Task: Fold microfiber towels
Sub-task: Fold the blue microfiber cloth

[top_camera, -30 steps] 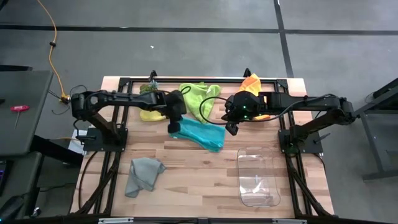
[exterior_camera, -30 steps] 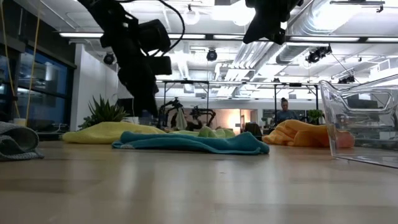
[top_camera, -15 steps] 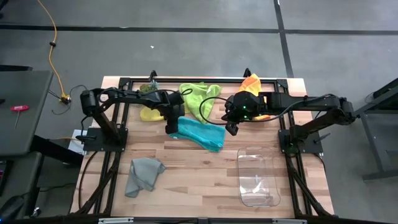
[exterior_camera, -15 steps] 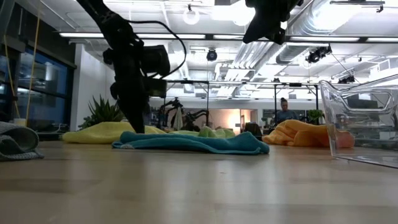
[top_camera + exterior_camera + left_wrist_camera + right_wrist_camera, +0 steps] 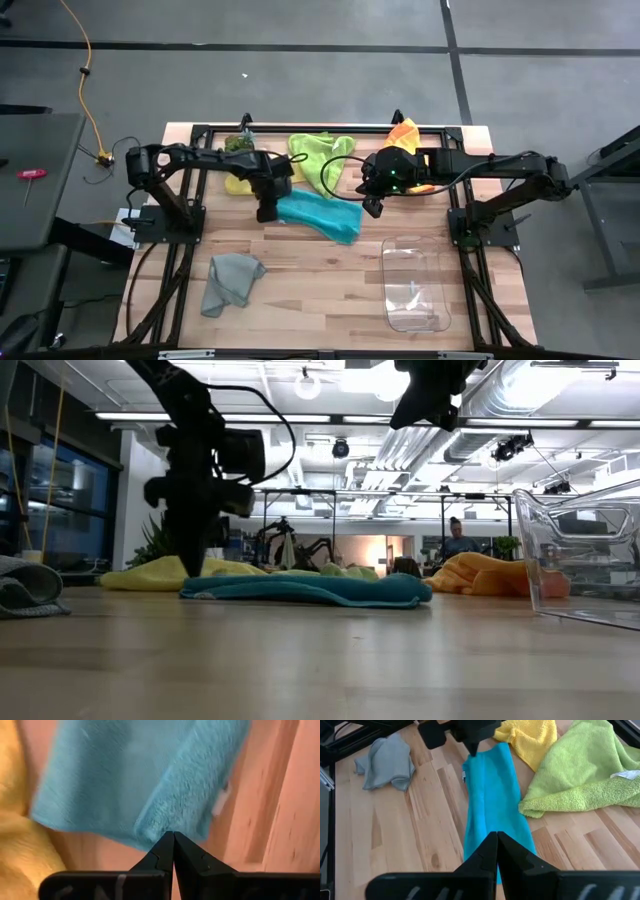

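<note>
A light wooden plank table [image 5: 300,290] on a black frame is seen from above, set on a grey floor with dark seam lines; an orange cable [image 5: 88,70] runs along the floor at the left. Five microfiber towels are spread on the table: the teal towel [image 5: 322,215] lies mid-table, the yellow towel [image 5: 240,183] and lime green towel [image 5: 320,158] sit behind it near the far edge, the orange towel [image 5: 404,131] at the far right, and the grey towel [image 5: 230,280] is crumpled near the front left. A clear plastic bin [image 5: 414,285] stands front right. The left gripper [image 5: 266,212] is closed with fingers together, positioned at the teal towel's left edge, tip down at the cloth; no cloth is seen pinched. The right gripper [image 5: 372,207] is closed and empty, held above the table just right of the teal towel. In the low view an open room with bright ceiling lights, exposed ducts, a potted plant [image 5: 165,540] and a distant person [image 5: 458,540] is visible.
</note>
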Robot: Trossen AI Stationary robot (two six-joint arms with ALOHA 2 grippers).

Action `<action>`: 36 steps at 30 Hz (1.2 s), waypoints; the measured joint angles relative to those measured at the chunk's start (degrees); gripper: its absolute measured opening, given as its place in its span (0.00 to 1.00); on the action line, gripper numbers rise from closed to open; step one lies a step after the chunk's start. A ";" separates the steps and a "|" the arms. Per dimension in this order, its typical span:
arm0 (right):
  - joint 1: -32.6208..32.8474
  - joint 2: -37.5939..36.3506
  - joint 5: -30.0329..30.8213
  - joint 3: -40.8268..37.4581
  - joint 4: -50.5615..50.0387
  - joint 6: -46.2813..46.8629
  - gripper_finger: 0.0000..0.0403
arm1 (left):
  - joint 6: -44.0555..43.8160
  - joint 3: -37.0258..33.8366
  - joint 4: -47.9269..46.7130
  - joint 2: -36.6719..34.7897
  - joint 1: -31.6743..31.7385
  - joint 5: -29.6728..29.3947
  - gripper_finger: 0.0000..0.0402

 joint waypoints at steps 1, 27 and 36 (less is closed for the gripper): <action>0.00 0.00 0.01 0.00 0.00 -0.27 0.00 | 0.20 0.00 -0.47 0.00 -0.47 0.02 0.00; -0.39 0.02 1.95 -0.02 1.40 -1.15 0.00 | -1.96 0.07 11.70 -1.03 -2.69 -4.82 0.00; -0.39 0.02 1.94 -0.02 2.51 -1.25 0.00 | -7.81 0.10 12.55 4.83 -3.09 -5.78 0.00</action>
